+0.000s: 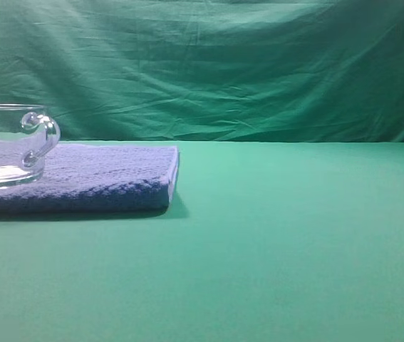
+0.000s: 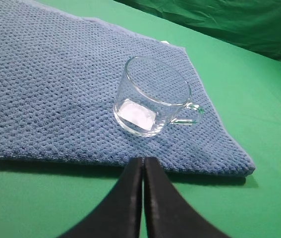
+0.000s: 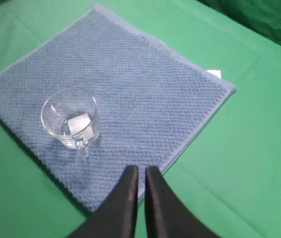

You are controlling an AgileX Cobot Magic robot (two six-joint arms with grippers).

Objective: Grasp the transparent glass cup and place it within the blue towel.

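Cup (image 2: 152, 96) stands upright on towel (image 2: 56, 89), just ahead of the clenched, empty left claw (image 2: 143, 166). Right claw (image 3: 139, 173), nearly clenched and empty, sits farther back.

The transparent glass cup (image 2: 152, 96) is clear, smooth and glossy. Beyond the matt black fingers (image 2: 152, 198), the blue towel (image 2: 56, 89) is nubby, rough cloth. The worktop (image 1: 294, 249) is matt green; the backdrop (image 1: 223, 64) is wrinkled cloth.

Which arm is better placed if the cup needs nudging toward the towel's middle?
Left, probably. Its gripper sits shut, low and close before the glass cup on the blue towel; the right gripper views it from higher.
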